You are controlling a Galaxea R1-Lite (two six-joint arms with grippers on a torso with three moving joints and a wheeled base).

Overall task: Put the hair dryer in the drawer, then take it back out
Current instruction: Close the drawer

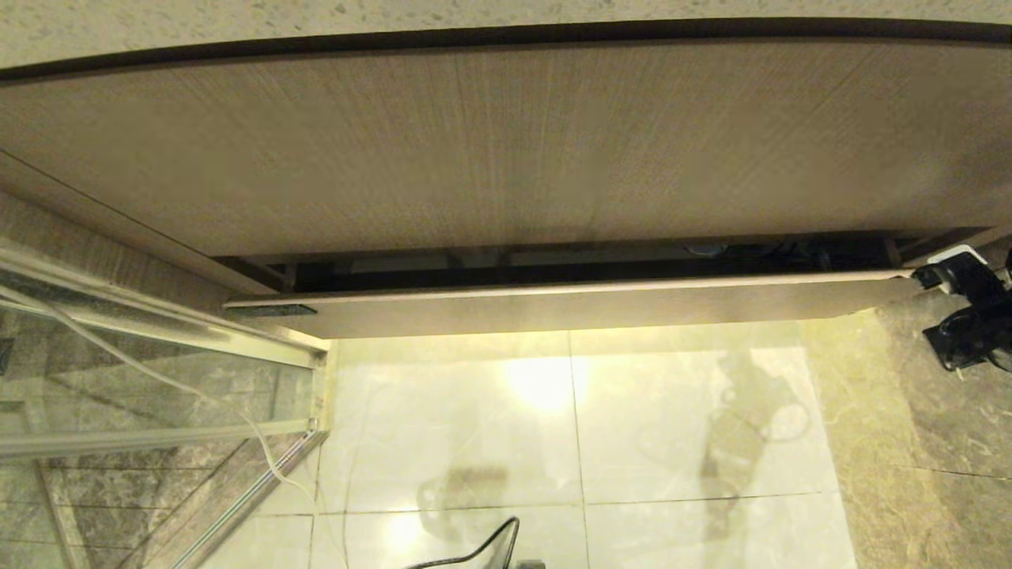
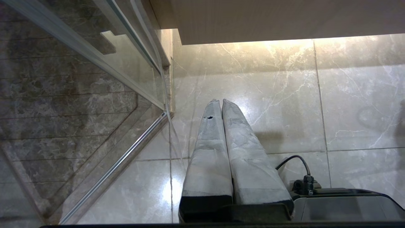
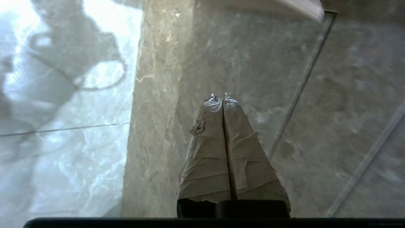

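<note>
A: What sat closest to the head camera?

B: A black cable (image 1: 484,547) at the near edge, over the pale floor tiles (image 1: 672,427). Beyond it the drawer (image 1: 553,310) stood pulled out only a little, its long front running left to right, with a dark slit behind it.

A: And the hair dryer?

B: Not clearly visible in any view. If it was inside, that slit mostly hid it; I could not tell.

A: Which arm was nearer?

B: The right arm (image 1: 966,316), just beside the drawer's right end. So the drawer front lay to its left, and I judged that any pull or reach would fall to that arm.

A: The left wrist view?

B: The left gripper (image 2: 221,102) hung parked over the tiles near the glass screen (image 2: 79,95), well apart from the drawer, its taped fingers pressed together on nothing.

A: The right wrist view?

B: The right gripper (image 3: 218,96) pointed at the darker marble floor (image 3: 205,47), jaws together and empty.
</note>
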